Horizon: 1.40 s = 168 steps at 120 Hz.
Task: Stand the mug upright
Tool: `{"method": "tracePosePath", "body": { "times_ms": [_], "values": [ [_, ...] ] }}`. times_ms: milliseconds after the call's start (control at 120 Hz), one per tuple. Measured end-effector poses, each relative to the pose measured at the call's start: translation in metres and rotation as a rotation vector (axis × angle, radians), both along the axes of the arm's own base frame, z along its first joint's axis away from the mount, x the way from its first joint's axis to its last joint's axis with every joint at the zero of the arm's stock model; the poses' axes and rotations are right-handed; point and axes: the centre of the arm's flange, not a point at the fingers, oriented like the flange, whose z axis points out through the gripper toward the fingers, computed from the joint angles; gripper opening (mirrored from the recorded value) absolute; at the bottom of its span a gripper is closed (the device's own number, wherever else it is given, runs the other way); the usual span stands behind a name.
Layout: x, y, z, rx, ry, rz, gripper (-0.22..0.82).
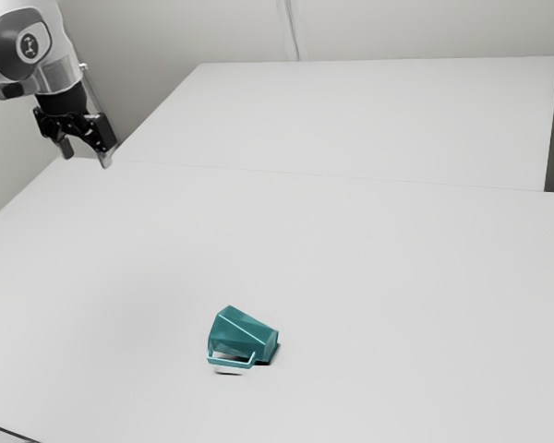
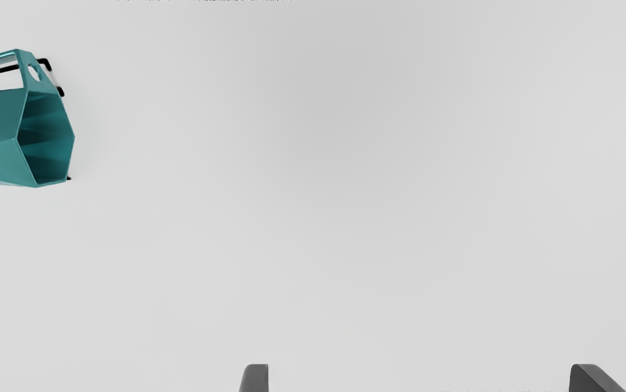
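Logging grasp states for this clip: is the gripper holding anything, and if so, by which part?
Nothing is held: the gripper is open, well away from the mug, which lies on its side.

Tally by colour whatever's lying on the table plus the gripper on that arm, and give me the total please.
Teal: 1, the mug, on its side
Black: 1, the gripper
Total: 2

One mug [image 1: 244,334] is seen, with one handle [image 1: 233,364]; one arm [image 1: 4,39] is counted, well apart from the mug; one gripper [image 1: 86,160] is counted on it, with two fingers [image 2: 255,379]; two white surfaces [image 1: 397,295] are seen, one under the mug, one beyond it.
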Motion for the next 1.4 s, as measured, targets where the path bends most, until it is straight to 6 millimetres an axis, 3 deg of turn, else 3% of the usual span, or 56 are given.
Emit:
{"method": "tracePosePath", "body": {
  "times_ms": [375, 500, 717, 942, 1183, 1400],
  "values": [
    [-0.018, -0.020, -0.022, -0.118, 0.010, -0.008, 0.60],
    [-0.025, -0.025, -0.058, -0.259, 0.020, 0.030, 0.60],
    [-0.059, -0.033, -0.145, -0.541, 0.034, 0.191, 0.60],
    [-0.074, -0.045, -0.211, -0.693, 0.052, 0.338, 0.60],
    [-0.066, -0.040, -0.271, -0.731, 0.120, 0.447, 0.60],
    [-0.063, -0.055, -0.301, -0.751, 0.177, 0.473, 0.60]
  ]
}}
